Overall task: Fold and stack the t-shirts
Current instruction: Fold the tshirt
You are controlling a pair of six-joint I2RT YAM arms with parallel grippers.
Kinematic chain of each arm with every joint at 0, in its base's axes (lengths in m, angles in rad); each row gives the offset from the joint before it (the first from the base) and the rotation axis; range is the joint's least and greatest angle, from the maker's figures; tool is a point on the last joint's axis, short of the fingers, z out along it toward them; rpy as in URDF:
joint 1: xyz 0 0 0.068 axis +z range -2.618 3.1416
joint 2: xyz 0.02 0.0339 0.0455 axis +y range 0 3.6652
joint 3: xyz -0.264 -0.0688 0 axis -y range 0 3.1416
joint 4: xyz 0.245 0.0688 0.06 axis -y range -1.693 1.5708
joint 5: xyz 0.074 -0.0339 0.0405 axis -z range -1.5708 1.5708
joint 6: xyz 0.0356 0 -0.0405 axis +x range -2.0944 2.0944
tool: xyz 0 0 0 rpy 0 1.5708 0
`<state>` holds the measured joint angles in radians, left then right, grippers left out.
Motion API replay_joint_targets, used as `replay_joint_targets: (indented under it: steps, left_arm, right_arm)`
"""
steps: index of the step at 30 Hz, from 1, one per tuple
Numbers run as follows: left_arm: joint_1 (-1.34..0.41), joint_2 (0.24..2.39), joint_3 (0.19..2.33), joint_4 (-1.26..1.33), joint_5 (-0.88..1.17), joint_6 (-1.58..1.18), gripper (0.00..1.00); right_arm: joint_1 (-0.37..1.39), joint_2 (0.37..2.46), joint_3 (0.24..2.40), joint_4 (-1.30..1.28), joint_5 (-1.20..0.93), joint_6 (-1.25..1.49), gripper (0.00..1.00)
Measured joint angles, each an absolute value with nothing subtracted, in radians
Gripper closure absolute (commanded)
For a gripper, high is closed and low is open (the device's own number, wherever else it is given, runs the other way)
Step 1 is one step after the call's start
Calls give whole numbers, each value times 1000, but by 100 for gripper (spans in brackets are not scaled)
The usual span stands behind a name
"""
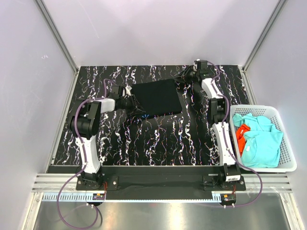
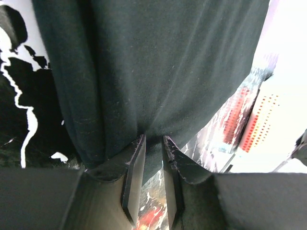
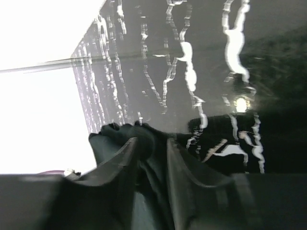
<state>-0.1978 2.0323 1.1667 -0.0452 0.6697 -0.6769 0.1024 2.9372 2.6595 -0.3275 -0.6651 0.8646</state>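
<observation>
Left hand (image 2: 153,143): closest to its wrist camera; fingers narrow, pinching a fold of the black t-shirt (image 2: 158,62), which fills the upper part of that view.
Right hand (image 3: 152,143): fingers narrow, with a bunched ridge of dark cloth caught between them; in the top view it sits at the upper right of the table (image 1: 158,143).
Black t-shirt: lies flat as a rough rectangle at upper centre of the top view, tilted, its left edge at the left hand and its upper right corner drawn toward the right hand.
Basket (image 1: 289,153): white lattice, at the right edge of the top view, just beside the right arm (image 1: 217,110).
Turquoise t-shirts (image 1: 261,143): heaped loosely inside the basket, filling most of it.
Orange-red t-shirt (image 1: 242,132): in the basket's left part, mostly covered by turquoise cloth.
Table: black with white marbling, bare in its lower half.
In the way: the right arm stretches up the frame between the basket and the black t-shirt.
</observation>
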Motion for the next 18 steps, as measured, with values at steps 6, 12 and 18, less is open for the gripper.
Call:
replay_joint_targets:
  steps: [6,12,18]
  left_arm:
    - [-194,1975,1148,-136,648,-606,69]
    - [-176,1936,1092,-170,657,-567,68]
    - [-160,1824,1050,-229,649,-533,64]
  right_arm:
    - [102,2822,2513,-313,-675,813,21]
    - [104,2769,2452,-377,-729,678,16]
    - [128,2732,2436,-497,-741,533,15]
